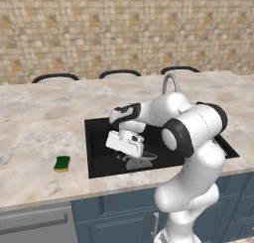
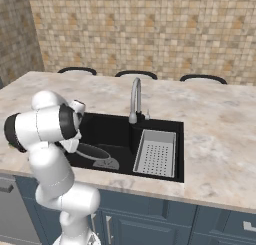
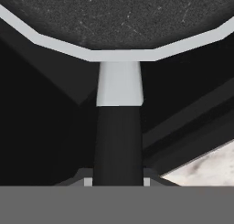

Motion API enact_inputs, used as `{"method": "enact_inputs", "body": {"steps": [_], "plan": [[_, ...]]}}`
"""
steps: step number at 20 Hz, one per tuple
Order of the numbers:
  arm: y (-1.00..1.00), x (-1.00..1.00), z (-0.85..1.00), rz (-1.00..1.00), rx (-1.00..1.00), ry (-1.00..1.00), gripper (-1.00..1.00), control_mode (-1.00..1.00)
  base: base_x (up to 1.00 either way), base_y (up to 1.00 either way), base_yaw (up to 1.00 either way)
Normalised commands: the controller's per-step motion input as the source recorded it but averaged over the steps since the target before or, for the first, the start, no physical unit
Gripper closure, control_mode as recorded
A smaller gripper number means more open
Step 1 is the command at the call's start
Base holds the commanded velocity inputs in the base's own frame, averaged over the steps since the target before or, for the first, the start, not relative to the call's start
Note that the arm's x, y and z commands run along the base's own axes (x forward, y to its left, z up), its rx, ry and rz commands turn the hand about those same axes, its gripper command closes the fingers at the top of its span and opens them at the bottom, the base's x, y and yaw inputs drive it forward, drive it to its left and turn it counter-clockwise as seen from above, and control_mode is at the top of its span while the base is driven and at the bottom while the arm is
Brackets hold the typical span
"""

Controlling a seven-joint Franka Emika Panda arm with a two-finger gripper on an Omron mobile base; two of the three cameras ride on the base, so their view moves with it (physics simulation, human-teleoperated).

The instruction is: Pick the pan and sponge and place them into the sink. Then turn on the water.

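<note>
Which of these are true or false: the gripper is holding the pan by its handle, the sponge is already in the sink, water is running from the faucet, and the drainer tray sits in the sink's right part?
1. The gripper is shut on the pan handle, over the sink. True.
2. The sponge lies in the sink. False: it sits on the counter, left of the basin.
3. Water runs from the faucet. False: no stream is visible.
4. The drainer tray sits in the sink's right part. True.
</note>
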Motion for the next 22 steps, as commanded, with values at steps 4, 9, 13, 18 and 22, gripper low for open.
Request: {"method": "enact_inputs", "body": {"steps": [4, 9, 13, 18, 22], "plan": [[0.01, 0.27, -0.22, 0.00, 0.00, -0.03, 1.00, -1.00, 0.00, 0.00, 0.00], [0.03, 0.26, -0.27, 0.00, 0.01, -0.03, 1.00, -1.00, 0.00, 0.00, 0.00], [0.06, 0.25, -0.43, 0.00, 0.01, 0.00, 1.00, -1.00, 0.00, 0.00, 0.00], [0.11, 0.26, -0.43, 0.00, 0.00, 0.00, 1.00, -1.00, 0.00, 0.00, 0.00], [0.11, 0.31, -0.39, 0.00, 0.00, -0.01, 1.00, -1.00, 0.00, 0.00, 0.00]]}}
